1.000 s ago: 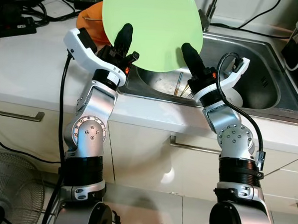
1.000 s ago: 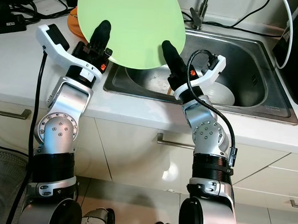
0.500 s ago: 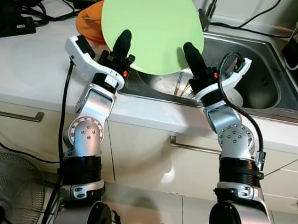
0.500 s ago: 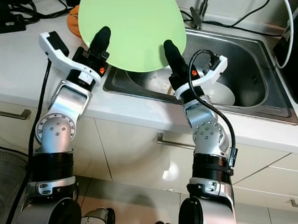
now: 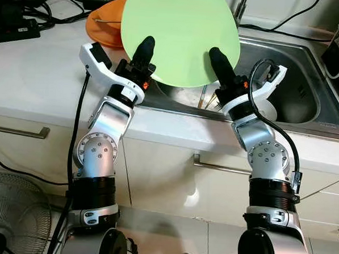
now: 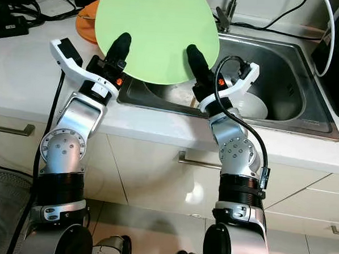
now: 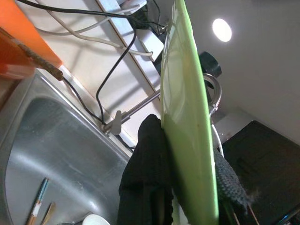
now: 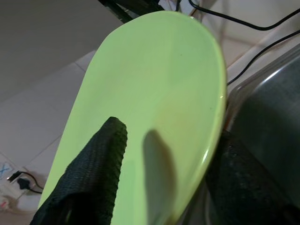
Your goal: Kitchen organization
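The left gripper holds one green plate (image 5: 180, 33) upright above the near left corner of the sink (image 5: 296, 88). The left gripper (image 5: 144, 50) clamps the plate's lower left rim, one finger (image 7: 145, 173) on the near face and the other behind. The right gripper (image 5: 217, 60) stands open around the lower right rim, its near finger (image 8: 93, 173) off the plate's face. The plate's top edge is cut off in both eye views. Behind it an orange dish (image 5: 104, 24) lies on the counter (image 5: 36, 69), mostly hidden. In the sink lie chopsticks (image 5: 203, 97) and a white bowl (image 5: 266, 109), both partly covered by the right arm. A fan (image 5: 11, 215) stands on the floor at lower left; its label reads "LUX" at the frame edge, the start cut off. A tap (image 7: 140, 105) shows in the left wrist view
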Controlling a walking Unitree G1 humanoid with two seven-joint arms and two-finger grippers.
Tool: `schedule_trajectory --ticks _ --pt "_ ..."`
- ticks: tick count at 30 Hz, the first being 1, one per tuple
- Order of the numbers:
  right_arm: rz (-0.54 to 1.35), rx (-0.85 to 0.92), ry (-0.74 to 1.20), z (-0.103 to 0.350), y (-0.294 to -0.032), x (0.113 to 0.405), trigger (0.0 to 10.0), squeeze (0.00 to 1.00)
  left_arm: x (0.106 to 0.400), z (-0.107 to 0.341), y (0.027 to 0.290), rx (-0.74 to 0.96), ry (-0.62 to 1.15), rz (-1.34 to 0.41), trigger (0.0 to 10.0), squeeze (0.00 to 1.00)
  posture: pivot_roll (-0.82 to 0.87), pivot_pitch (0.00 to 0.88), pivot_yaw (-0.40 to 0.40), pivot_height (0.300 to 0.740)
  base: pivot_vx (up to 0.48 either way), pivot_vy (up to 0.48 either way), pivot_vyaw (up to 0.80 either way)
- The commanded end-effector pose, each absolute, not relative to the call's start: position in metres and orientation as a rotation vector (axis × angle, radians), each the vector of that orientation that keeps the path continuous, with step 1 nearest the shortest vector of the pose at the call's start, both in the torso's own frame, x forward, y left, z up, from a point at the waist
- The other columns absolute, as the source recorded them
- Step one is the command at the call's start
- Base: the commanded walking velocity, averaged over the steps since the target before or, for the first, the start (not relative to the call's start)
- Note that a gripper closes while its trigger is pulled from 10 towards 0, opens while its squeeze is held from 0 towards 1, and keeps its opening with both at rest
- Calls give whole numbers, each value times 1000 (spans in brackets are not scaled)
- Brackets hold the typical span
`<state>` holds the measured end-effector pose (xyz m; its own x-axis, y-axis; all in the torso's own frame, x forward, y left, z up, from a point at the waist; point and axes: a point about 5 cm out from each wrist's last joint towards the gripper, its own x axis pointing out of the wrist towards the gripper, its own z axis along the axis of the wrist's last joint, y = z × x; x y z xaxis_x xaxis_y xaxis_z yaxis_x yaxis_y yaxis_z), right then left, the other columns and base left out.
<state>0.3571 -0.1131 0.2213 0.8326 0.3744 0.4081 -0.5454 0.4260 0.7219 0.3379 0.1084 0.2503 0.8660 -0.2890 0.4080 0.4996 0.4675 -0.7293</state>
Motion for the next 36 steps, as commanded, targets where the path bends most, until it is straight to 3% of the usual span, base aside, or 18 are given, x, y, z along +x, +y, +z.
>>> schedule_trajectory --ticks 1,24,25,36 --pt "556 971 -204 223 -116 359 0 0 336 258 105 -979 -276 -535 10000 0 169 111 -27 740 0 0 0" --pt "547 969 -198 221 -115 360 0 0 340 251 107 -875 -254 -453 10000 0 169 114 -26 740 0 0 0" --pt "547 970 -199 221 -115 360 0 0 340 249 106 -868 -244 -454 10000 1000 171 115 -27 740 0 0 0" --pt "465 1026 -266 236 -125 366 0 0 338 245 98 -862 -213 -484 10000 1000 169 113 -27 740 0 0 0"
